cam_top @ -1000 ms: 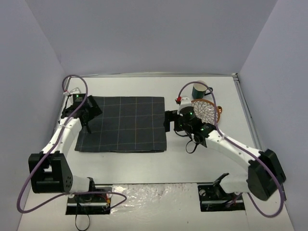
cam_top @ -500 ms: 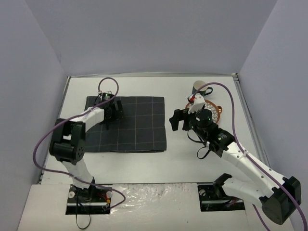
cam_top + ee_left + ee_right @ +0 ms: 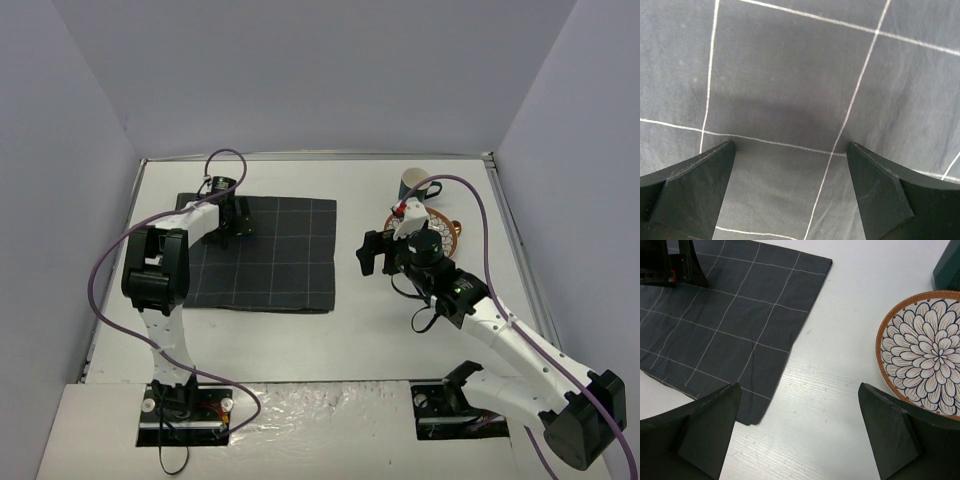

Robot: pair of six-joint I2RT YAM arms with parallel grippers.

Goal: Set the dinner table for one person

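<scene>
The white dinner table [image 3: 320,330] carries a dark grey checked mat [image 3: 265,255] at left centre. My left gripper [image 3: 232,218] is open, low over the mat's far left part; in the left wrist view the gripper [image 3: 790,145] has only cloth [image 3: 790,75] between its fingers. My right gripper [image 3: 372,252] is open and empty above bare table, between the mat's right edge and a flower-patterned plate [image 3: 443,228]. In the right wrist view the gripper [image 3: 799,387] has the mat [image 3: 730,315] to its left and the plate [image 3: 925,352] to its right.
A dark green mug [image 3: 412,183] stands behind the plate near the far right; it also shows in the right wrist view [image 3: 947,270]. The right arm hides part of the plate. Walls close in the table on three sides.
My left gripper has moved from the mat's left edge to its far left part. The mat has shifted a little to the left. My right gripper has drawn slightly right, off the mat's edge.
</scene>
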